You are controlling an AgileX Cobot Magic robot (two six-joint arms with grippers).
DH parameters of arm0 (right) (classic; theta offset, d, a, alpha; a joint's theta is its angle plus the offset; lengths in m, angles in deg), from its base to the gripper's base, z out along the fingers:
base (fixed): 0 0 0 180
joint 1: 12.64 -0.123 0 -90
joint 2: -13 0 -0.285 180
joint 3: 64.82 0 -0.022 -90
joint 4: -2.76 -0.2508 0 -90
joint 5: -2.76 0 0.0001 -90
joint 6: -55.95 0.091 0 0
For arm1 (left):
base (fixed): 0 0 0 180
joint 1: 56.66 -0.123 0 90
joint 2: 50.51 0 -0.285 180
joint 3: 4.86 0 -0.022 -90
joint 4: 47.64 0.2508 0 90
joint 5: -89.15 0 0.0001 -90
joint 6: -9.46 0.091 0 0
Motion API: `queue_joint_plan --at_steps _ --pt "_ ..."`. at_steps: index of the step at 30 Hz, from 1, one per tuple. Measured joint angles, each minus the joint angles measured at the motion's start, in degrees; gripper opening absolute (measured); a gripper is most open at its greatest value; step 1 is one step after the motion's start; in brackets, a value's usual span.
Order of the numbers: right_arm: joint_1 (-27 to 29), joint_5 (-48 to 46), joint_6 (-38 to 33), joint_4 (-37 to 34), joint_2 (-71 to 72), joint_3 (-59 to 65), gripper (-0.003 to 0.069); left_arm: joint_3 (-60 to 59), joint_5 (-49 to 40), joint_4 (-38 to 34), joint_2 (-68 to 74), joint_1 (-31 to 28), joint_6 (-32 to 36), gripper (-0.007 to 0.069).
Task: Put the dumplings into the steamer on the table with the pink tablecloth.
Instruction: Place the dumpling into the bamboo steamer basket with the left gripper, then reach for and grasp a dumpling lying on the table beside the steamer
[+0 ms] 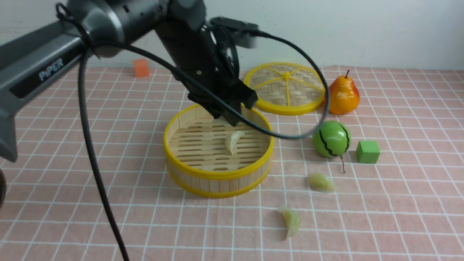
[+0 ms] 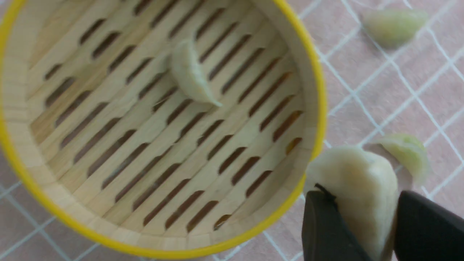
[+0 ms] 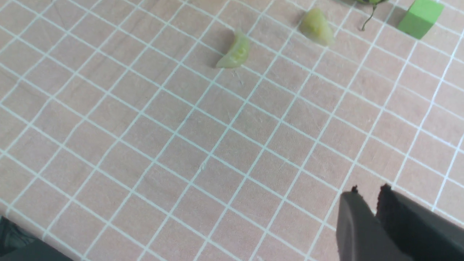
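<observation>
Item: steamer [image 1: 219, 174], bamboo, yellow-rimmed, on the pink-clothed desk [image 1: 119, 217]; landmark for all entries.
Contents: one dumpling [image 1: 233, 141], on the slatted floor.
Outside, two: a dumpling [image 1: 291, 221], to the steamer's right and nearer the robot; another dumpling [image 1: 320, 182], right of the steamer, near the green ball [image 1: 331, 139].
Left hand [image 2: 362, 210]: clamped on a pale dumpling [image 2: 353, 177], raised at the steamer; not yet placed.
Right hand [image 3: 369, 190]: nothing gripped, tips near each other; whether they meet cannot be told. To the steamer's right, on the near side.

Hazards, as judged:
1. Drop on or outside the steamer's rim. Cause: release before the load is well inside the wall; the wrist view shows it overlapping the rim, though its height is unclear.
2. Dumpling in the steamer nudged or covered. Cause: lowering towards its spot instead of bare slats.
3. Steamer shoved or tipped. Cause: fingers dipping too low and catching the wall.
4. Load slips or clings. Cause: a smooth, curved body pinched at one end.
5. Steamer's rim snagged. Cause: the left arm's loose cable [image 1: 297, 136], looping past its right side.
</observation>
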Motion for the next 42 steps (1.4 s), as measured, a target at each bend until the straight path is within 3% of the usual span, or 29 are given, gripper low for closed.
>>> queue_joint_plan --at_steps 7,12,18,23,26,31,37,42 --pt "0.0 -0.3 0.6 -4.5 -9.0 0.0 0.0105 0.1 4.9 0.7 7.8 -6.5 -3.2 0.0238" --pt "0.0 0.1 0.6 -6.7 -14.5 0.1 0.0109 0.1 7.5 2.8 12.6 -6.8 -3.8 0.0238" --pt "0.0 2.2 0.6 -6.9 -22.7 0.3 0.012 0.1 11.6 8.5 16.3 -6.8 -10.5 0.0238" --pt "0.0 5.4 0.6 -6.9 -27.9 0.3 0.0146 0.3 11.7 9.3 16.8 -6.8 -11.9 0.0265" --pt "0.0 8.5 0.6 -6.7 -31.2 0.1 0.0187 0.3 12.1 8.0 16.9 -7.2 -12.1 0.0334" --pt "0.0 10.1 0.6 -5.0 -38.6 -5.7 0.0347 2.7 8.6 4.0 15.1 -8.5 -12.1 0.0404" --pt "0.0 14.4 0.6 -4.3 -47.4 -14.1 0.0523 7.1 3.0 1.9 4.2 -9.1 -12.2 0.0402" --pt "0.0 17.5 0.6 -5.1 -55.5 -18.6 0.0573 7.4 -0.7 0.6 -4.6 -9.1 -11.6 0.0337"
